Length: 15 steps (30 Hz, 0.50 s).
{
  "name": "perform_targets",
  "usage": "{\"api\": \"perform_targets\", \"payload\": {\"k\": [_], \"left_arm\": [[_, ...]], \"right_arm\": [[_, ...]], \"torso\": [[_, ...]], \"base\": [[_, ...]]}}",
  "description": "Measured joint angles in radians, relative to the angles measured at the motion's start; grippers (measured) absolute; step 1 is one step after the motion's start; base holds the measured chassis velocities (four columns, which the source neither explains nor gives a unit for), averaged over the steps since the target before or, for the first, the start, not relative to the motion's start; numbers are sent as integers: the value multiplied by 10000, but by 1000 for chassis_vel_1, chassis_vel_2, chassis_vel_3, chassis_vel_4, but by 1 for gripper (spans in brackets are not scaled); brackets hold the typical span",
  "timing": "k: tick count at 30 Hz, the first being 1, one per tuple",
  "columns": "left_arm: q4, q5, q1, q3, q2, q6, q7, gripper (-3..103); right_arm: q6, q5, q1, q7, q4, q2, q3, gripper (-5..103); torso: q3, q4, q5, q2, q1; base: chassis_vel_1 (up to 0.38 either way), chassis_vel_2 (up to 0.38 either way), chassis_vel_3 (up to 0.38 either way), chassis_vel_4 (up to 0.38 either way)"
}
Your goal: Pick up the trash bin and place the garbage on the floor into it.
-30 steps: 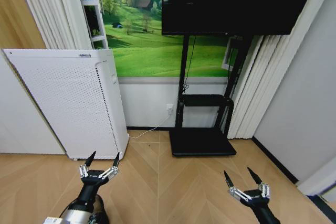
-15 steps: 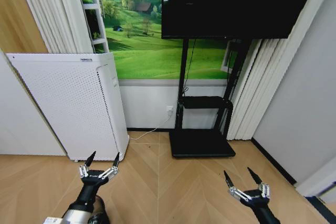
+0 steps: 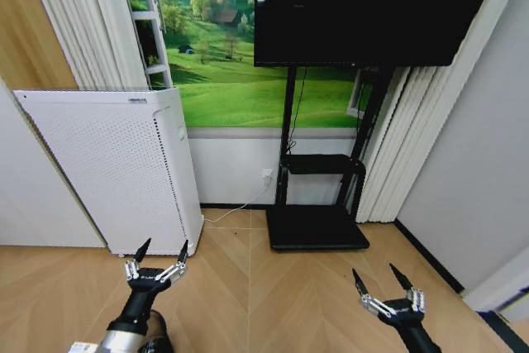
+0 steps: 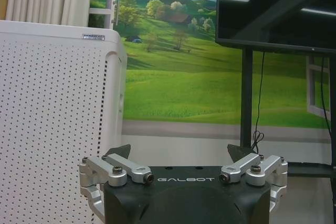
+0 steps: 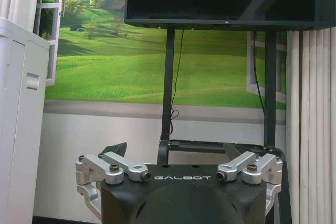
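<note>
Nearest, at the bottom of the head view, the left claw (image 3: pixel 162 256) and the right claw (image 3: pixel 380 281) hang low above the floor (image 3: pixel 273 287), each with its dark pointed fingers spread wide and nothing between them. Both wrist views show the word "GALBOT" in pale letters on the black claw body, between silver linkages. The floor is light tan wood laid in a herringbone pattern, bare where it shows between the two arms. Just beyond the left claw stands a tall white perforated appliance (image 3: pixel 107 163) with a small dark label at its top edge, too small to read. Past the right claw, a black TV stand (image 3: pixel 318 225) rests its flat base on the floor by a white wall, carrying a large dark screen (image 3: pixel 364 6). Behind them is a mural (image 3: pixel 223 64) of green hills, with pale curtains (image 3: pixel 74 22) at the sides.
</note>
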Motion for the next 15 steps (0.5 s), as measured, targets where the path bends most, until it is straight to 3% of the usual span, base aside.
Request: {"api": "perform_targets", "payload": {"k": [15], "left_arm": [[0, 0, 0, 0, 0, 0, 0, 100]], "right_arm": [[0, 0, 0, 0, 0, 0, 0, 100]], "torso": [[389, 0, 0, 607, 220]], "base": [[0, 0, 0, 0]]}}
